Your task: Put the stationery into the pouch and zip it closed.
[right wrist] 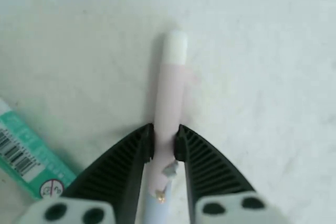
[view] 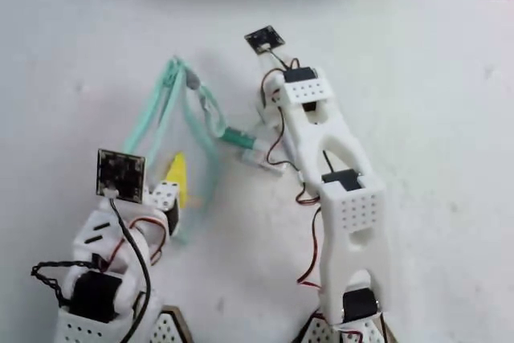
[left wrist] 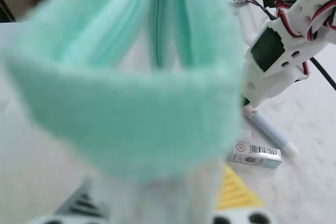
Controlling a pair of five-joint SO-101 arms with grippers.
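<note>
A mint-green pouch (view: 165,114) with see-through sides lies left of centre on the table, its mouth spread apart. My left gripper (view: 178,186), with one yellow finger (left wrist: 236,192), is shut on the pouch's near edge (left wrist: 131,114). To the right, my right gripper (right wrist: 164,135) is down at the table, its black fingers (right wrist: 131,156) shut on a pale pink pen (right wrist: 170,87) that lies flat. In the high view that pen (view: 261,158) sits just right of the pouch. A green and white eraser box (view: 238,136) rests beside it (right wrist: 26,156).
The white table (view: 426,78) has open room to the right and far side. The right arm (view: 345,190) stretches from the near edge toward the centre. Its small wrist camera hangs above its gripper. The table's far edge runs along the top.
</note>
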